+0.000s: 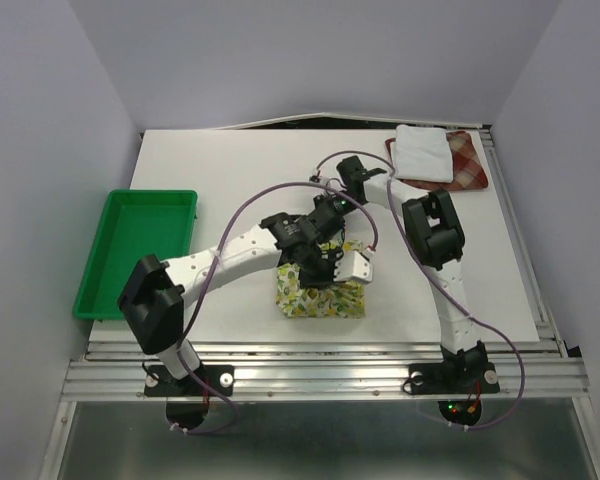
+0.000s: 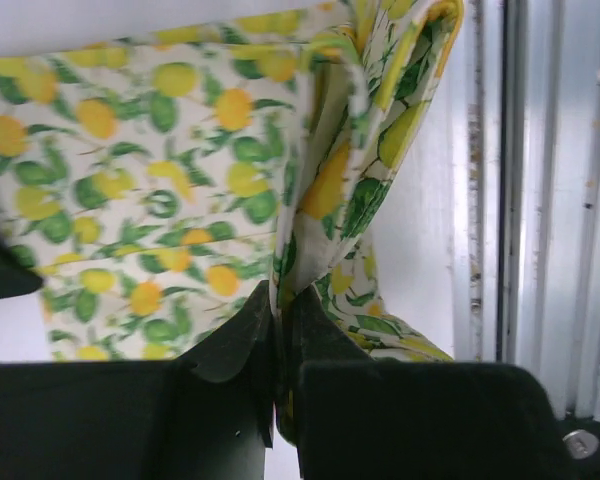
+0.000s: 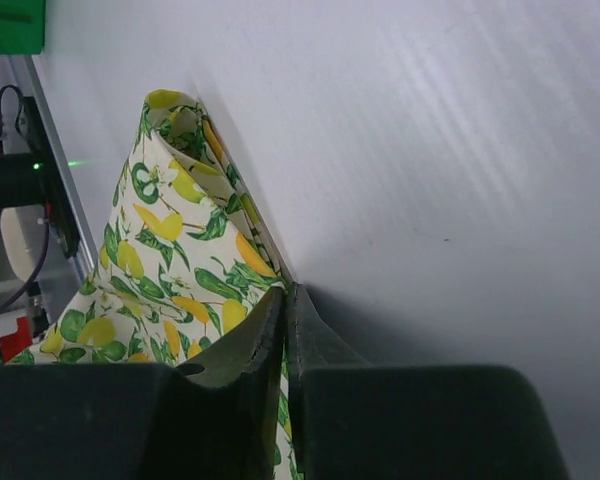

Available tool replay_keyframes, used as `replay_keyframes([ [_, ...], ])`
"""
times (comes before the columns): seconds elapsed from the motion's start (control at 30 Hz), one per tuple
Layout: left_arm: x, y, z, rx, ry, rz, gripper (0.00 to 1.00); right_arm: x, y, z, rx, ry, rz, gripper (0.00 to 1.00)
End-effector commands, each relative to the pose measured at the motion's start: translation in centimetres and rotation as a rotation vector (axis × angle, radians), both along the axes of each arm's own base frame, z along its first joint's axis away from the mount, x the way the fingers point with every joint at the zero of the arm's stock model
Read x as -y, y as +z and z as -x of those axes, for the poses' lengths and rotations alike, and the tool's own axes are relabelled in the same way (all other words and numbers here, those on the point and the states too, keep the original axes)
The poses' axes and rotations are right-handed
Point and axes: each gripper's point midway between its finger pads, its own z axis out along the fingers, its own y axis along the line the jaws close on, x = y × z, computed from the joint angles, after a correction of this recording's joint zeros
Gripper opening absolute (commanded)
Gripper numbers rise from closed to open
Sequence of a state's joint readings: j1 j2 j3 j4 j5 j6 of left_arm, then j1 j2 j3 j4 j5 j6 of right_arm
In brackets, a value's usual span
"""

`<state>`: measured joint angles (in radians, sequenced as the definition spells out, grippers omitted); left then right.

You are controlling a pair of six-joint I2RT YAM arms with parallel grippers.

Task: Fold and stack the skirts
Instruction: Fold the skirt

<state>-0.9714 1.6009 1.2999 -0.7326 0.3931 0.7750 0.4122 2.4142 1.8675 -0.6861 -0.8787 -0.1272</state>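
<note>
The fruit-print skirt point(image 1: 320, 297) lies partly folded near the table's front middle. Both grippers are over it. My left gripper point(image 1: 315, 270) is shut on a raised fold of it; the left wrist view shows the cloth point(image 2: 180, 200) pinched between the fingers point(image 2: 230, 345). My right gripper point(image 1: 352, 268) is shut on the skirt's edge, and the right wrist view shows the cloth point(image 3: 170, 270) at the fingertips, close to the table. The plain white skirt point(image 1: 423, 152) lies folded on top of the red-and-cream plaid skirt point(image 1: 468, 163) at the back right corner.
A green plastic tray point(image 1: 140, 250) sits at the table's left edge. The metal rail point(image 1: 320, 375) runs along the front edge, close below the fruit-print skirt. The two arms cross closely over the table's middle.
</note>
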Motion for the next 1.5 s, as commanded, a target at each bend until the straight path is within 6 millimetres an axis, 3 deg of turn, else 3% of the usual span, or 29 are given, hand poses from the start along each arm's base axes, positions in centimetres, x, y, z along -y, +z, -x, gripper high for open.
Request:
replay_keyframes([
  [0.0,-0.1,2.0,-4.6,0.085,0.023,0.002,0.0,0.5,-1.9,4.3,-0.086,0.07,0.057,0.07],
  [0.07,0.1,2.8,-6.5,0.134,0.03,0.009,0.0,0.5,-1.4,4.8,-0.099,0.074,0.043,0.04],
  [0.13,0.2,2.4,-8.7,0.171,0.04,-0.004,0.0,0.6,-1.2,5.4,-0.113,0.078,0.033,0.02],
  [0.33,0.4,1.0,-11.6,0.208,0.035,-0.02,0.0,0.6,-0.9,5.9,-0.13,0.082,0.017,0.02],
  [0.47,0.6,-0.2,-12.4,0.219,0.016,-0.022,0.0,0.5,-0.8,6.0,-0.13,0.083,0.012,0.02],
  [0.7,1.3,-1.4,-11.6,0.148,-0.012,-0.002,0.0,0.5,-0.9,5.6,-0.118,0.08,0.021,0.02],
  [0.77,1.2,-1.9,-11.9,0.157,0.002,-0.005,0.14,0.5,-1.1,5.4,-0.117,0.078,0.026,0.02],
  [0.8,0.9,-1.9,-12.4,0.168,0.017,-0.003,0.26,0.5,-1.1,5.3,-0.116,0.075,0.028,0.02],
  [0.87,0.5,-1.2,-13.5,0.19,0.071,0.014,0.7,0.5,-1.3,5.1,-0.111,0.072,0.037,0.02],
  [0.97,0.1,2.6,-15.5,0.252,0.163,0.078,0.82,0.6,-1.5,4.8,-0.099,0.067,0.055,0.02],
  [1.07,-0.4,9.0,-16.9,0.379,0.279,0.197,0.84,0.6,-1.4,4.6,-0.09,0.06,0.063,0.02],
  [1.1,-0.5,10.0,-17.0,0.397,0.311,0.221,0.84,0.7,-1.4,4.5,-0.09,0.056,0.067,0.02],
  [1.2,-1.5,12.4,-16.4,0.412,0.413,0.283,0.77,0.9,-1.6,4.2,-0.077,0.043,0.092,0.02],
  [1.3,-2.0,11.5,-13.8,0.276,0.485,0.309,0.77,1.1,-1.5,3.7,-0.058,0.024,0.118,0.02],
  [1.37,-2.3,8.8,-11.3,0.155,0.5,0.304,0.8,1.0,-0.9,3.3,-0.042,0.014,0.118,0.04],
  [1.4,-2.0,9.7,-10.4,0.121,0.537,0.371,0.81,0.8,-0.4,3.0,-0.029,0.006,0.11,0.04],
  [1.43,-2.4,7.2,-8.8,0.051,0.543,0.356,0.81,0.6,0.5,2.7,-0.014,0.002,0.096,0.04],
  [1.47,-2.2,7.7,-8.3,0.049,0.548,0.404,0.81,0.4,1.1,2.5,-0.009,-0.001,0.087,0.05],
])
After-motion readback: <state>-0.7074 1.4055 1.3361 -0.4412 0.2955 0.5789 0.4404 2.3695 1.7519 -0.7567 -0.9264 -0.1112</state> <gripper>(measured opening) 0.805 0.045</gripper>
